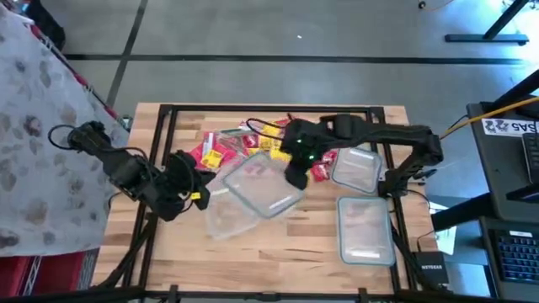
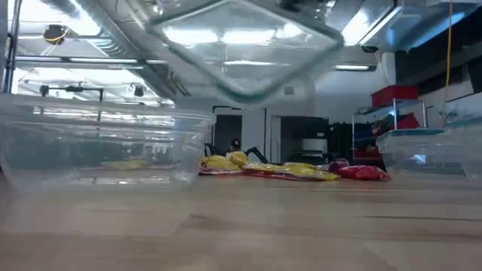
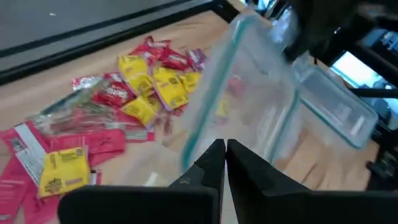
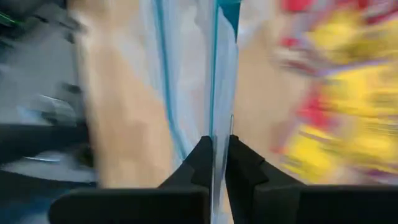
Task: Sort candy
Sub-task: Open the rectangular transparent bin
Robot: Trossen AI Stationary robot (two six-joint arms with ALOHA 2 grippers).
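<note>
candy heaped, right hand pinching lifted container lid beside it

legible text: "netgear" on the small black box at the table's near right corner. a white tag on the desk at right carries mirrored characters, not reliably readable. print on the candy wrappers cannot be read.
</note>
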